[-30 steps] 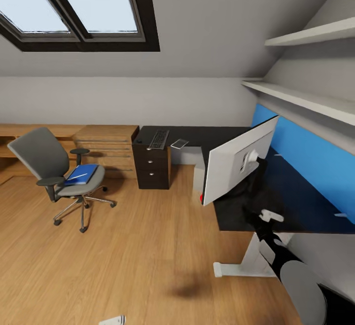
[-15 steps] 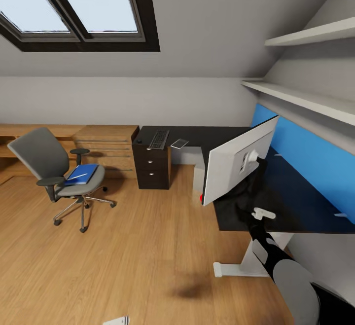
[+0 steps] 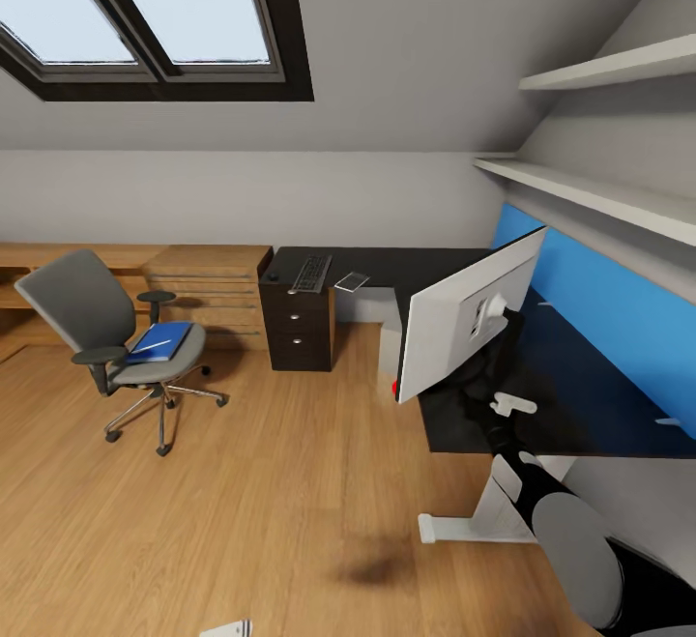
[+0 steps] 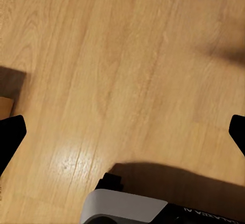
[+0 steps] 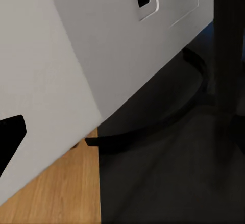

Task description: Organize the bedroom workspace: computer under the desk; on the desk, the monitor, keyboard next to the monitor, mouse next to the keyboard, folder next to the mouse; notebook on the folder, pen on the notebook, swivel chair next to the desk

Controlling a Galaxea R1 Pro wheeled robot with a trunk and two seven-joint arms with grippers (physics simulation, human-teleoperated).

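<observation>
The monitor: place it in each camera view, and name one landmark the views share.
Head view: monitor stands right of centre on the black desk, its pale grey back to the camera.
Left wrist view: not there; wood floor.
Right wrist view: its grey back panel and curved stand, close up.
Shared landmark: the wood floor, seen in all three.

An attic home office is showing here — skylight (image 3: 155, 14) sitting in sloped walls, black desk (image 3: 406, 270), swivel chair (image 3: 106, 337), wood floor (image 3: 242, 502).

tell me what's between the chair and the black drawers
In the head view, bare wood floor separates the chair from the drawers; wooden cabinets stand behind.
</observation>
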